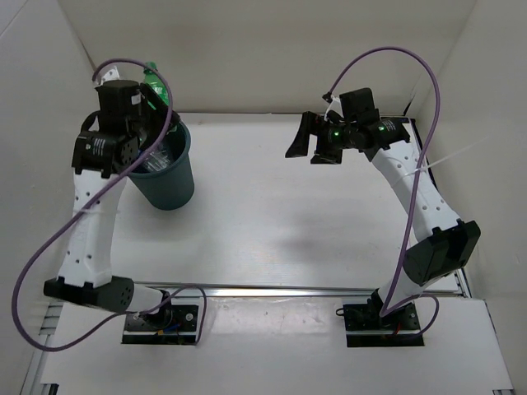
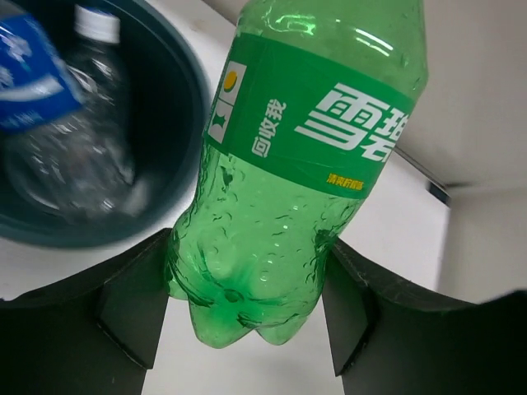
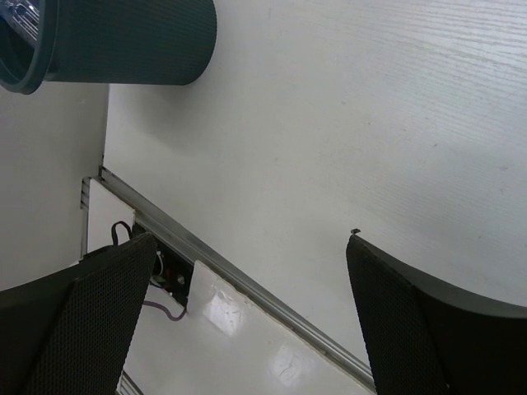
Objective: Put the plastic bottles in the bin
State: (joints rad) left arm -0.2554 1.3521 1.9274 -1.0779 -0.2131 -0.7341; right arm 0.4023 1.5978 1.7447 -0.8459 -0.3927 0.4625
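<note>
1. Green bottle (image 2: 288,181): wearing a green label band that is showing large white characters 雪碧, smaller 回收我 beside them, and a yellow line (too small to read).
2. Left claw (image 2: 243,317): gripping the green bottle near its knobbly base, one dark finger pressing on each side.
3. Left arm: reaching up at the far left, holding the bottle just over the bin's back rim, the bottle jutting toward the back wall.
4. Bin (image 1: 173,185): standing on the table (image 1: 288,222) at far left, containing a blue-label bottle (image 2: 33,74) (white writing, blurred) and a clear bottle (image 2: 95,107) with a white cap.
5. Right claw (image 3: 254,247): hanging wide open above the back middle of the table, holding nothing, pointing left.
</note>
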